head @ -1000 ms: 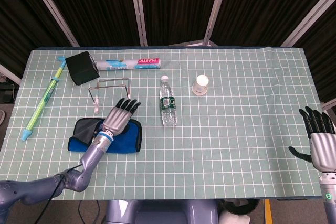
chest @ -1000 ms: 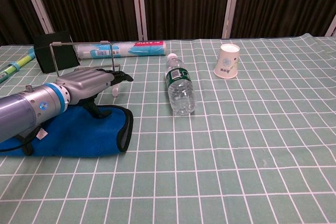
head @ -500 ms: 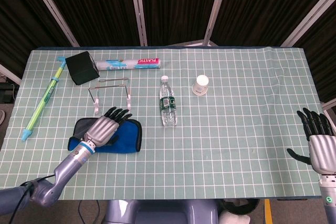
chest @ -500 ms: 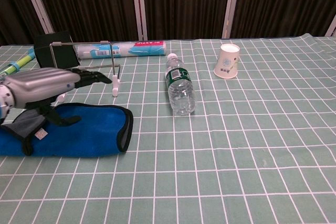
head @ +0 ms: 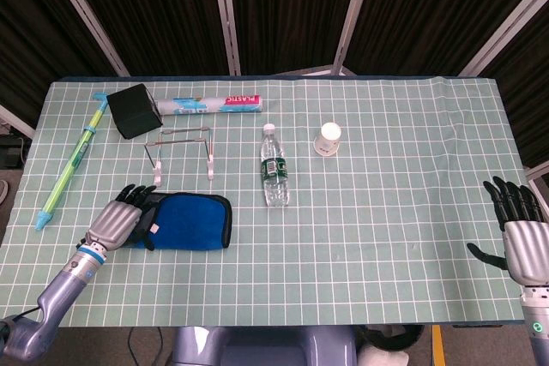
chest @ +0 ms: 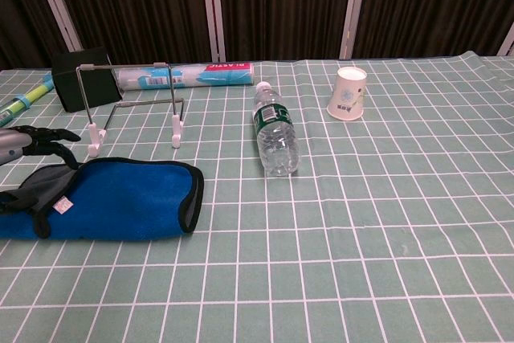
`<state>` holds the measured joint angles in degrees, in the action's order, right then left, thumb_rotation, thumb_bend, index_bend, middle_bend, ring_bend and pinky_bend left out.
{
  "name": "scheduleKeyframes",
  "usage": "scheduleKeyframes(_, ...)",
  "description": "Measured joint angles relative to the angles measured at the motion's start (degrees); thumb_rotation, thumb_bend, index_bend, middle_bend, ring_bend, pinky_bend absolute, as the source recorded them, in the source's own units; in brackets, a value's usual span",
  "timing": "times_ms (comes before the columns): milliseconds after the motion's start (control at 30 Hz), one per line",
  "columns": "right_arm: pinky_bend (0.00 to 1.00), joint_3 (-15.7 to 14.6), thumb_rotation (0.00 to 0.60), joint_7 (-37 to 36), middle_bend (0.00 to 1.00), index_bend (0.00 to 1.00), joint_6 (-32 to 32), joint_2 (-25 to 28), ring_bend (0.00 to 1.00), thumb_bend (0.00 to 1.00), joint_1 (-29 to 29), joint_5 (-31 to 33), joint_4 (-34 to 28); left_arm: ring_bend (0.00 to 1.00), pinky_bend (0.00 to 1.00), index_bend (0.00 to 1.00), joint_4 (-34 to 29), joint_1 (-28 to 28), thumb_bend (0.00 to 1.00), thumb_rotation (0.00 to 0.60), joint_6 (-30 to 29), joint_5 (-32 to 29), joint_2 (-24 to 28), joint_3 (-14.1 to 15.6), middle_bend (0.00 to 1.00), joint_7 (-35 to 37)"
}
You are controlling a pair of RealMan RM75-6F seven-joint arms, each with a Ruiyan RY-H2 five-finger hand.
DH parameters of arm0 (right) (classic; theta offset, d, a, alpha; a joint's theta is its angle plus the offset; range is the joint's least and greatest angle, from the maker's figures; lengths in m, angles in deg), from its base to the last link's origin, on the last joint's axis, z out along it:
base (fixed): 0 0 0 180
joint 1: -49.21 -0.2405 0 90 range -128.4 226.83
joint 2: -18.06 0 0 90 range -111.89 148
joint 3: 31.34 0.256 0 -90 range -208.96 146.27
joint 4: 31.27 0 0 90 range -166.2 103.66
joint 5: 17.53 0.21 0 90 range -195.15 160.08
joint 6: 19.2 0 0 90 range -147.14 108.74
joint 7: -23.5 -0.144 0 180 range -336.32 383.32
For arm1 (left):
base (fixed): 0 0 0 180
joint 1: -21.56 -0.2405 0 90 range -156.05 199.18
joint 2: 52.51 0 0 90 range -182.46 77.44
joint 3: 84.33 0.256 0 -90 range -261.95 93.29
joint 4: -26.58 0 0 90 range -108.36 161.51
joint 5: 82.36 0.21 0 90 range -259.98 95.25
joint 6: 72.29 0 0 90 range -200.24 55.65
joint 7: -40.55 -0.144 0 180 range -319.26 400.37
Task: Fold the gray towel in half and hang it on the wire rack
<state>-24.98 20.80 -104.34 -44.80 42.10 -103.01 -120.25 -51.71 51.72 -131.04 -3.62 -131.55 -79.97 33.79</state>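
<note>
Left hand [head: 116, 224], right hand [head: 523, 241] both empty, fingers apart

Both views are evenly and brightly lit from above, with soft, diffuse light and no hard shadows. The worktop [head: 386, 177] reads clear and well exposed; its grid lines stay sharp across both views. The backdrop is very dark, almost without detail, crossed by pale metal bars. In the chest view the bottle [chest: 275, 136] carries small white highlights and casts only a faint shadow; the cup [chest: 348, 93] is bright but not blown out. The towel [chest: 120, 198] is strongly saturated blue, with a thin dark shadow under its edge. In the head view the worktop's far edge bows slightly. The left hand [chest: 28, 140] looks a little soft at the frame edge.
</note>
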Motion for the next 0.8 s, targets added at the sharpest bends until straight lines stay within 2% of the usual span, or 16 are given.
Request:
scheduleKeyframes(333, 0.0, 0.19, 0.6, -0.06, 0.0, 0.0, 0.6, -0.05, 0.0, 0.0, -0.22, 0.65, 0.23, 0.0, 0.0, 0.25, 2.25, -2.34, 0.46, 0.6, -1.4, 2.98, 0.81, 1.34, 0.0, 2.45)
scheduleKeyframes(600, 0.0, 0.16, 0.6, 0.05, 0.0, 0.0, 0.69, -0.14, 0.0, 0.0, -0.3, 0.64, 0.25, 0.0, 0.0, 0.25, 6.62, -3.3, 0.46, 0.6, -1.84, 2.52, -2.89, 0.19, 0.0, -0.1)
scheduleKeyframes(667, 0.0, 0.15, 0.6, 0.08, 0.0, 0.0, 0.74, -0.17, 0.0, 0.0, -0.32, 0.66, 0.28, 0.0, 0.0, 0.27, 7.37, -3.33, 0.46, 0.6, -1.76, 2.24, -4.02, -0.36, 0.0, -0.81)
scheduleKeyframes(800, 0.0, 0.2, 0.6, -0.01, 0.0, 0.0, 0.69, -0.14, 0.0, 0.0, -0.31, 0.74, 0.32, 0.0, 0.0, 0.43, 8.08, -3.28, 0.46, 0.6, -1.47, 1.81, -5.45, -1.17, 0.0, -2.4)
